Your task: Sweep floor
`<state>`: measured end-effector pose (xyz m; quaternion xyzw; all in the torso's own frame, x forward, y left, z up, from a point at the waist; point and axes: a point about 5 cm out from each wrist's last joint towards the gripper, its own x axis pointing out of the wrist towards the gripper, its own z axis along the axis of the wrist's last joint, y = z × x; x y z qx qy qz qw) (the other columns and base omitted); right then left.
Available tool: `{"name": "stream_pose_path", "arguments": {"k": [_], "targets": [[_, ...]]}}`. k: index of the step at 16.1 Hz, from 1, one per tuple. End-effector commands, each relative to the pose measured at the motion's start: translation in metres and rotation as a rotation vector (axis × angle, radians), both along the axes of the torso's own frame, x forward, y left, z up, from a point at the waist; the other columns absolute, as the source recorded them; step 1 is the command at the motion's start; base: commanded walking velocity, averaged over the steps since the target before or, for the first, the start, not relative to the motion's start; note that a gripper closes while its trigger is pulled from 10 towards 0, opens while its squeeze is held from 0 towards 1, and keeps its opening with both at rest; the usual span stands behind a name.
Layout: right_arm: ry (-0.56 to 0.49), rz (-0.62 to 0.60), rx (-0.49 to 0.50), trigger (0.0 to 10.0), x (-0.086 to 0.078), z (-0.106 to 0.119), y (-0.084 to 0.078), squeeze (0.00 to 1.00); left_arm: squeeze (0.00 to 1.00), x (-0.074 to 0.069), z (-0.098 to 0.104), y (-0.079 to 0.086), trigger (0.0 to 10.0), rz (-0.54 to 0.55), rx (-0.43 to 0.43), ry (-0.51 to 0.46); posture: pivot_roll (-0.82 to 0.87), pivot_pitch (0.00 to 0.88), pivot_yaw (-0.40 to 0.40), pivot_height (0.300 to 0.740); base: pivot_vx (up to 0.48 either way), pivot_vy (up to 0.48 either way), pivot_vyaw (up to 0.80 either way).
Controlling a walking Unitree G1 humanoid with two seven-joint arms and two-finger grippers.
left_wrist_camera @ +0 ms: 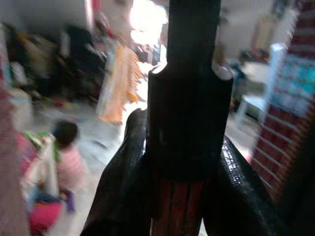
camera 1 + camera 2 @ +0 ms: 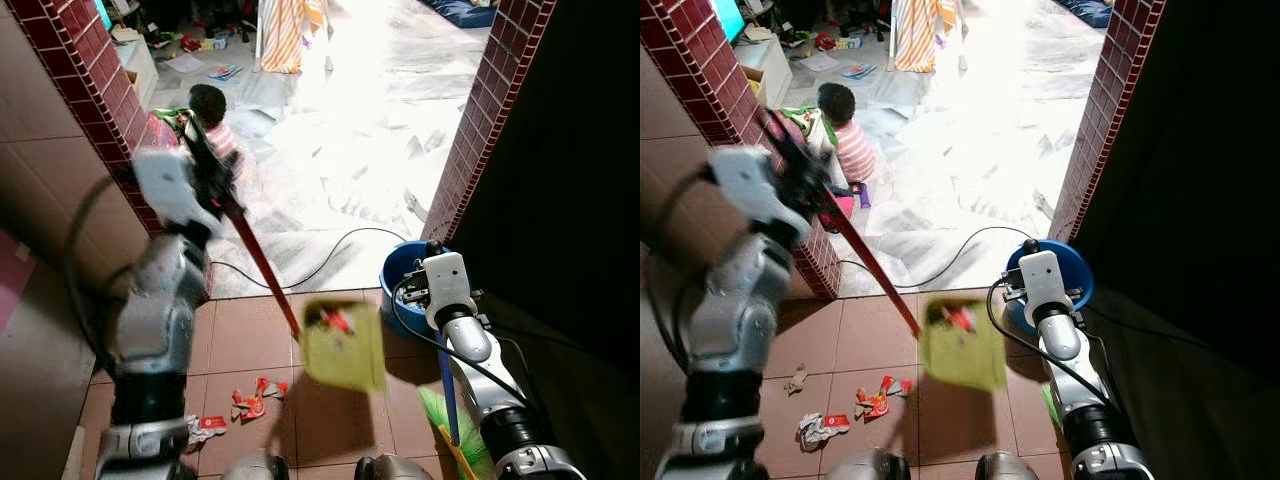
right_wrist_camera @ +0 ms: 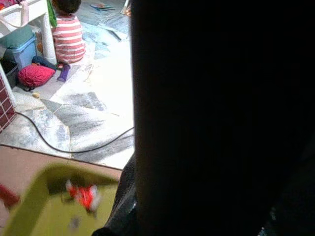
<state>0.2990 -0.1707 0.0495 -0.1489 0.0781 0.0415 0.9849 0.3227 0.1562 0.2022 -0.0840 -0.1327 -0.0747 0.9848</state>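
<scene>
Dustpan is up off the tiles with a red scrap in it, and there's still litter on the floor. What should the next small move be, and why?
Probably swing the yellow-green dustpan toward the blue bucket just beside it and tip it. The left gripper holds its red handle with the pan raised and a red scrap in it. The wrappers on the tiles can wait until the pan is emptied.
</scene>
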Motion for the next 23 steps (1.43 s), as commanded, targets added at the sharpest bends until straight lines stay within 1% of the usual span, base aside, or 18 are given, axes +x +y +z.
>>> {"name": "stream_pose_path", "arguments": {"k": [1, 3, 4, 5, 6, 7, 8, 10, 12, 13, 14, 16, 18, 20, 23], "targets": [[0.020, 0.013, -0.016, 10.0, 0.000, -0.003, 0.000, 0.00, 0.00, -0.001, 0.037, 0.008, 10.0, 0.052, 0.000, -0.172, -0.06, 0.000, 0.058, 0.740, 0.000, 0.000, 0.00], [0.020, 0.021, -0.016, 10.0, 0.000, -0.004, 0.002, 0.00, 0.00, 0.004, 0.057, 0.011, 10.0, 0.086, -0.011, -0.231, -0.06, 0.000, 0.063, 0.740, 0.000, 0.000, 0.00], [0.019, 0.022, -0.015, 10.0, 0.000, -0.004, 0.002, 0.00, 0.00, 0.006, 0.061, 0.011, 10.0, 0.090, -0.017, -0.240, -0.06, 0.000, 0.063, 0.740, 0.000, 0.000, 0.00], [0.013, 0.020, -0.009, 10.0, 0.000, -0.003, 0.003, 0.00, 0.00, 0.009, 0.064, 0.006, 10.0, 0.076, -0.029, -0.248, -0.06, 0.000, 0.063, 0.740, 0.000, 0.000, 0.00], [0.010, 0.020, -0.007, 10.0, 0.000, -0.003, 0.003, 0.00, 0.00, 0.010, 0.065, 0.004, 10.0, 0.071, -0.032, -0.250, -0.06, 0.000, 0.064, 0.740, 0.000, 0.000, 0.00], [0.002, 0.020, 0.000, 10.0, 0.001, -0.001, 0.004, 0.00, 0.00, 0.013, 0.068, -0.006, 10.0, 0.042, -0.060, -0.259, -0.07, 0.000, 0.064, 0.740, 0.000, 0.000, -0.53], [0.000, 0.019, 0.002, 10.0, 0.001, -0.001, 0.004, 0.00, 0.00, 0.013, 0.068, -0.012, 10.0, 0.026, -0.067, -0.263, -0.07, 0.000, 0.065, 0.740, 0.000, 0.000, -0.80], [-0.022, 0.026, 0.009, 10.0, 0.002, 0.002, 0.006, 0.00, 0.00, 0.016, 0.069, -0.030, 10.0, -0.015, -0.094, -0.276, -0.07, 0.000, 0.067, 0.740, 0.167, 0.000, -0.63], [-0.032, 0.033, 0.013, 10.0, 0.002, 0.004, 0.007, 0.00, 0.00, 0.018, 0.067, -0.033, 10.0, -0.014, -0.102, -0.272, -0.08, 0.000, 0.069, 0.740, 0.338, 0.000, -0.23], [-0.054, 0.047, 0.032, 10.0, 0.001, 0.008, 0.009, 0.00, 0.00, 0.019, 0.066, -0.036, 10.0, -0.015, -0.109, -0.269, -0.08, 0.000, 0.070, 0.740, 0.345, 0.000, 0.00], [-0.090, 0.067, 0.061, 10.0, 0.001, 0.015, 0.012, 0.00, 0.00, 0.020, 0.066, -0.038, 10.0, -0.017, -0.113, -0.272, -0.08, 0.000, 0.071, 0.740, 0.368, 0.000, 0.00], [-0.178, 0.094, 0.079, 10.0, 0.003, 0.032, 0.018, 0.00, 0.00, 0.021, 0.065, -0.040, 10.0, -0.021, -0.119, -0.273, -0.09, 0.000, 0.072, 0.740, 0.384, 0.000, 0.00], [-0.227, 0.093, 0.088, 10.0, 0.007, 0.044, 0.021, 0.00, 0.00, 0.022, 0.065, -0.042, 10.0, -0.028, -0.123, -0.273, -0.09, 0.000, 0.072, 0.740, 0.414, 0.000, 0.00], [-0.237, 0.096, 0.089, 10.0, 0.010, 0.048, 0.023, 0.00, 0.00, 0.022, 0.065, -0.044, 10.0, -0.034, -0.125, -0.275, -0.09, 0.000, 0.073, 0.740, 0.428, 0.000, 0.00], [-0.216, 0.108, 0.088, 10.0, 0.005, 0.043, 0.025, 0.00, 0.00, 0.022, 0.066, -0.048, 10.0, -0.042, -0.127, -0.287, -0.09, 0.000, 0.071, 0.740, 0.456, 0.000, 0.00]]}}
